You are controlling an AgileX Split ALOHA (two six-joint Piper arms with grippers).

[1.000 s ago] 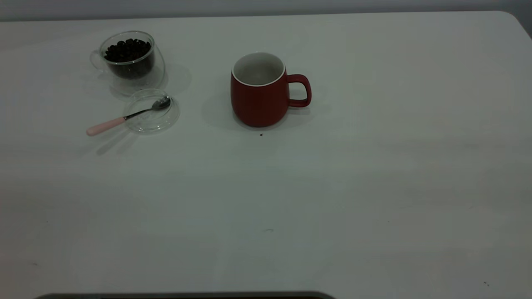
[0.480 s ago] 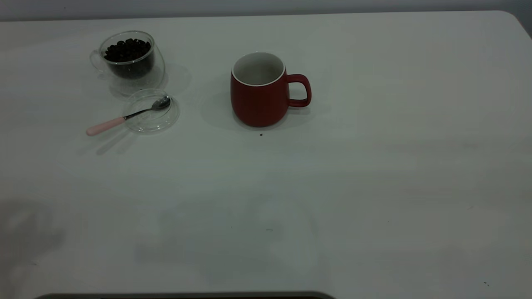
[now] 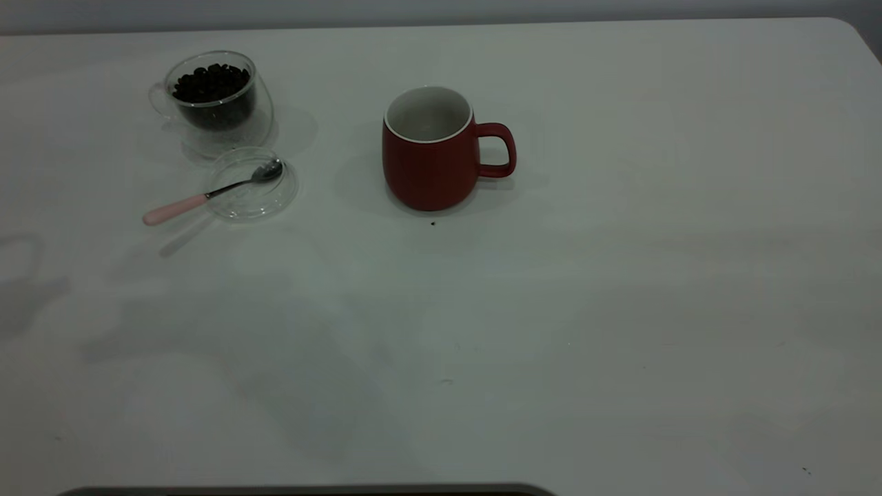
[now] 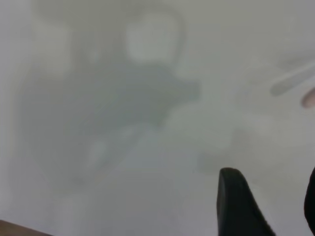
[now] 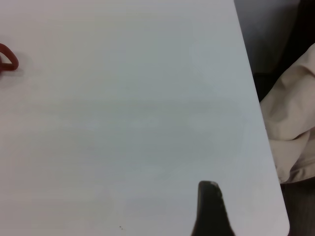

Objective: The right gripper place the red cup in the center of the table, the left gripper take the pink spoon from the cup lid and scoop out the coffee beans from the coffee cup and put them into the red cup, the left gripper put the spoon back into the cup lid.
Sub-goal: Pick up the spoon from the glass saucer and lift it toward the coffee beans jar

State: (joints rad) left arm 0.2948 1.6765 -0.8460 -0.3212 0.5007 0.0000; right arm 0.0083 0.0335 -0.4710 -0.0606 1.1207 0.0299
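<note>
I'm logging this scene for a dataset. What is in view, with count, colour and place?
Dark red ceramic mug: one, white inside, table centre, handle toward the right arm's side.
Clear glass coffee cup: one, far left.
Coffee beans: many, near-black, in the glass cup.
Clear glass lid: one, in front of the glass cup.
Pink-handled metal spoon: one, bowl in the lid.
White table: one.
Cream cloth: one, off the table edge.
Left end effector: black, above bare table.
Right end effector: black, near the table edge.

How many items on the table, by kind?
Cups: 2 – red cup, glass coffee cup holding coffee beans
Lids: 1 – glass cup lid
Spoons: 1 – pink spoon, bowl resting in the lid
Total: 4
</note>
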